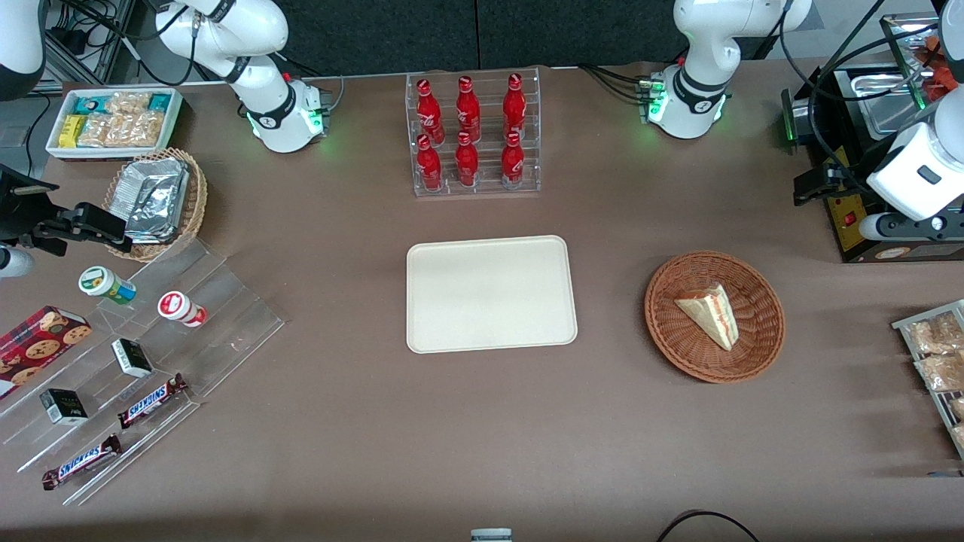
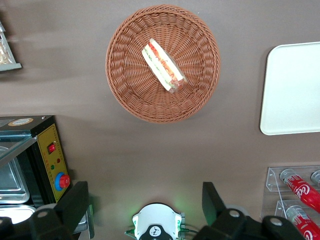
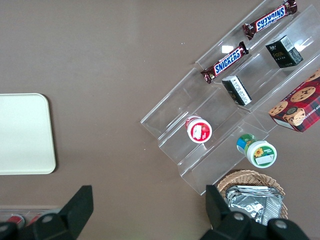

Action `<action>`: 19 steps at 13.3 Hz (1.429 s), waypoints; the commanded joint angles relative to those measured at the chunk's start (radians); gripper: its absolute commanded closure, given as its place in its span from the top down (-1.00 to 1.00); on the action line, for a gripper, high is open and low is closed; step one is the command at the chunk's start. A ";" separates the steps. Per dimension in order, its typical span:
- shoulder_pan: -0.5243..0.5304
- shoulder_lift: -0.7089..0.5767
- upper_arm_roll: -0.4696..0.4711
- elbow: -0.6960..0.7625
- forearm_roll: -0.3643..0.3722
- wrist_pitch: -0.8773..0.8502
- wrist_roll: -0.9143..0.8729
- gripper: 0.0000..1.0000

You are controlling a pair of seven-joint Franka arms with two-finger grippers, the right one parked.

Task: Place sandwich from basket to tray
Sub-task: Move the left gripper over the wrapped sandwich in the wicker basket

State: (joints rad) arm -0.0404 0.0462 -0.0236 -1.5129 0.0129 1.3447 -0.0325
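The sandwich, a pale wedge with red and green filling on its cut edge, lies in the round reddish-brown wicker basket. The cream tray sits flat and bare beside the basket, toward the parked arm's end. My gripper hangs high over the table, farther from the front camera than the basket and toward the working arm's end. Its fingers stand wide apart and hold nothing.
An acrylic rack of red cola bottles stands farther from the front camera than the tray. A black appliance with a yellow panel sits beside the gripper. A wire rack of snack packets lies at the working arm's table edge.
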 commanded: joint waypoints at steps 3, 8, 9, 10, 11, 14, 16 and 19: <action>0.007 0.000 -0.005 0.011 0.021 -0.003 0.016 1.00; 0.011 0.009 -0.001 -0.166 0.035 0.153 -0.021 1.00; 0.011 0.007 0.001 -0.229 0.036 0.222 -0.076 1.00; 0.011 0.007 0.001 -0.281 0.036 0.287 -0.148 1.00; 0.011 0.006 -0.001 -0.332 0.036 0.353 -0.234 1.00; 0.007 0.007 -0.005 -0.473 0.026 0.572 -0.501 1.00; -0.013 0.012 -0.007 -0.556 0.024 0.698 -0.605 1.00; -0.027 0.020 -0.007 -0.650 0.024 0.862 -0.665 1.00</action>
State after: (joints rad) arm -0.0519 0.0848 -0.0331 -2.1000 0.0334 2.1292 -0.6571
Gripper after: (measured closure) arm 0.000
